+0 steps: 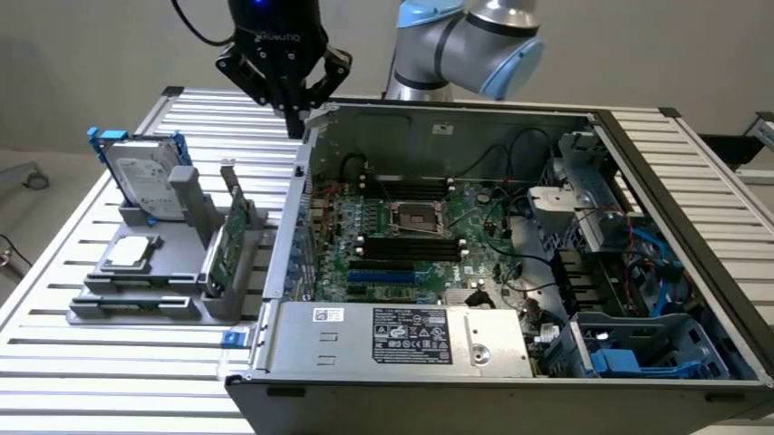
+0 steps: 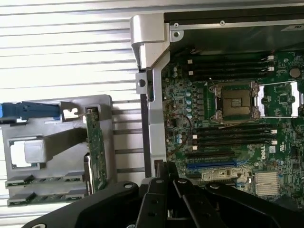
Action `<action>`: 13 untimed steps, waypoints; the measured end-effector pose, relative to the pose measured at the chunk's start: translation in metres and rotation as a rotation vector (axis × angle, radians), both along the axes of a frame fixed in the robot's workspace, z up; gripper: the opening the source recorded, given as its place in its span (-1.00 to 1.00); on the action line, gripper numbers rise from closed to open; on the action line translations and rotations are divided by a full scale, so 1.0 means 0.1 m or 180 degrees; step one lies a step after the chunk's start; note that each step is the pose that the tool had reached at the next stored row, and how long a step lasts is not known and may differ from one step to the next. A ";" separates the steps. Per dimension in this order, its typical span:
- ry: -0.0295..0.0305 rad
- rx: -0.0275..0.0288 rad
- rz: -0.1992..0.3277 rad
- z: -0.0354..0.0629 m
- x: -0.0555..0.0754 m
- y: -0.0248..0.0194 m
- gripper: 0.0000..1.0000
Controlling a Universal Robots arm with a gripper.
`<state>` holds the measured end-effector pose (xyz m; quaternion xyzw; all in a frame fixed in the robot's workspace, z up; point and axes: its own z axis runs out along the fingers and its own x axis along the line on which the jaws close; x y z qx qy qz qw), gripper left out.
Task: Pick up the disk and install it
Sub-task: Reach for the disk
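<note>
Gripper (image 1: 295, 123) clenched shut, empty, above the corner of the open computer case (image 1: 290, 246). The disk (image 1: 145, 181) stands upright in a grey holder (image 1: 133, 306) on the desk (image 1: 109, 362).

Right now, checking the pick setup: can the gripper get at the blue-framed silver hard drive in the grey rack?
Probably yes: the blue-framed silver hard drive stands upright, top edge exposed, nothing above it. The black gripper hangs aside, over the metal computer case's wall, jaws shut.
</note>
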<state>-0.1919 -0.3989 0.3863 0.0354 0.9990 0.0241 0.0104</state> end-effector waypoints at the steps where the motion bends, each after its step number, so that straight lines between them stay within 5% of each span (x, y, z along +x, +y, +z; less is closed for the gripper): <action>1: 0.0000 -0.0001 0.0000 -0.008 -0.04 0.000 -0.79; 13: 0.0000 -0.0036 0.0001 -0.100 -0.59 0.013 -0.79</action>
